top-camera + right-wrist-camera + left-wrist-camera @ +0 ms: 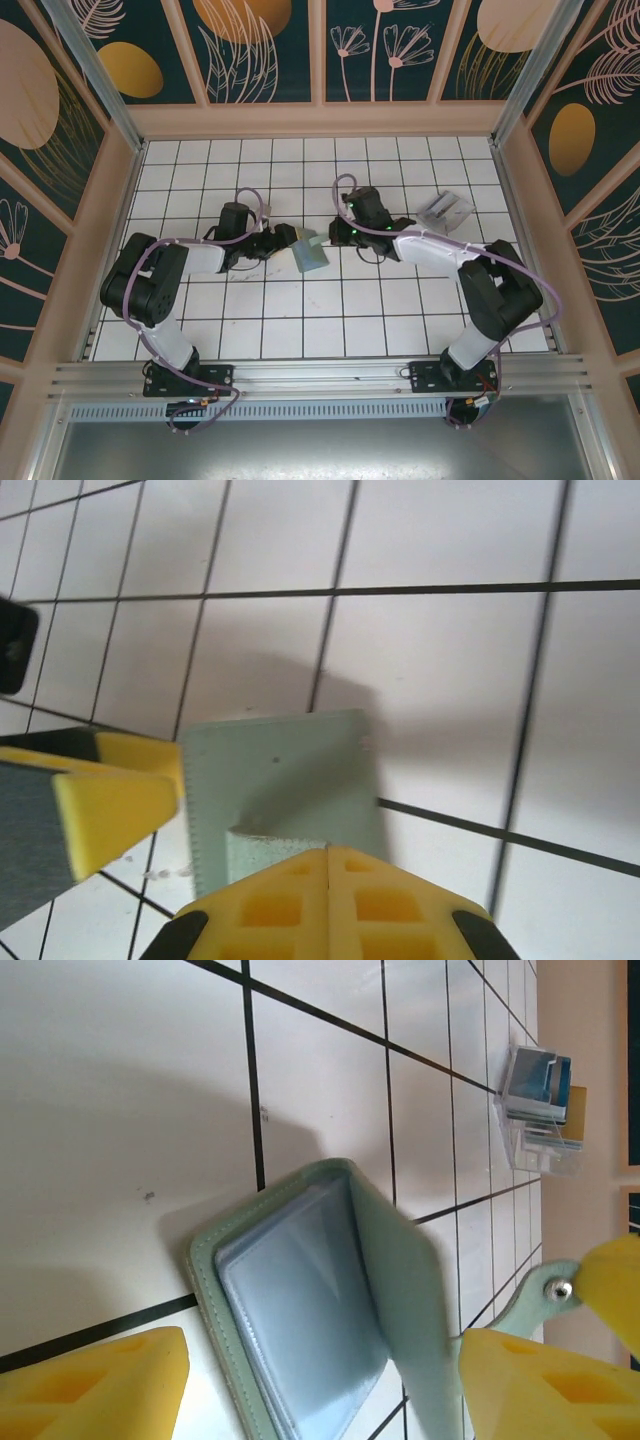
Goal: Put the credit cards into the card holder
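Centrally on the white tiled tabletop [330, 310] lies the card holder [310, 255], a sage-green wallet. It is partly open, one cover flat and the other standing up, showing a pale blue-grey pocket inside. The right pincer [328, 870] is pressed fully closed, and it looks to be pinching the wallet's clasp tab [530, 1300], which has a small metal stud. The left pincer [325, 1345] is spread wide with a yellow finger on either side of the wallet, gripping nothing as far as I can tell. The credit cards [540, 1085], blue and grey, stand in a clear stand [540, 1145] well apart, toward the far right.

The risks, as I judge them:
- The thin tab could slip from the right fingers, letting the raised cover drop shut.
- If the left fingers close across the fold, they could squash the wallet shut or push it across the smooth tiles.
- Fetching the cards means one arm must let go, so the pocket may not stay open.
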`<act>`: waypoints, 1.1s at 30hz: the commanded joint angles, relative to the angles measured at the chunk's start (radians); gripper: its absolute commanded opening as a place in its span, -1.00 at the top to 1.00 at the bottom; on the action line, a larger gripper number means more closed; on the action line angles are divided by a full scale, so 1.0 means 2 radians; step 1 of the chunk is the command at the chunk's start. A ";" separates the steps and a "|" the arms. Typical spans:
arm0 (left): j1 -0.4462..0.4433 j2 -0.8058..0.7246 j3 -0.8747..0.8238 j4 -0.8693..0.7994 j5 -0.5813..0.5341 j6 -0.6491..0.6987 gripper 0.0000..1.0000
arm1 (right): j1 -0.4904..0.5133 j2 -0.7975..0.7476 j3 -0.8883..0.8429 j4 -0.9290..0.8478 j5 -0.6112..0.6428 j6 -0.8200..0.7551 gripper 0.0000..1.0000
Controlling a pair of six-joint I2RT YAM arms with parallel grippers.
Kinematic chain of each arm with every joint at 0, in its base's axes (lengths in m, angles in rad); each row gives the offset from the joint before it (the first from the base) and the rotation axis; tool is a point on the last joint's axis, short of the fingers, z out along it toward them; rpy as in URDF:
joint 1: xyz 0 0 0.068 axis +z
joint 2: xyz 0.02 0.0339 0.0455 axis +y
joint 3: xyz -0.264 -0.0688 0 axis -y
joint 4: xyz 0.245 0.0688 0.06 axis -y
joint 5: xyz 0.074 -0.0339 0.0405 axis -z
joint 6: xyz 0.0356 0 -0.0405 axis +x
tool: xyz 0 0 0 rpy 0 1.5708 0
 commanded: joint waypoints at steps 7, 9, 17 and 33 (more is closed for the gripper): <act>0.001 0.008 0.010 -0.009 0.011 0.024 -0.22 | -0.061 -0.031 -0.052 0.007 -0.014 -0.010 1.00; -0.002 0.015 0.013 -0.005 0.020 0.020 -0.15 | -0.066 -0.030 -0.056 0.000 0.000 -0.011 1.00; -0.014 0.050 0.032 0.010 0.028 0.017 0.23 | -0.068 -0.027 -0.072 0.010 0.010 -0.011 1.00; -0.015 -0.008 0.035 0.003 0.030 -0.016 1.00 | -0.058 -0.007 -0.062 -0.016 0.079 -0.023 0.10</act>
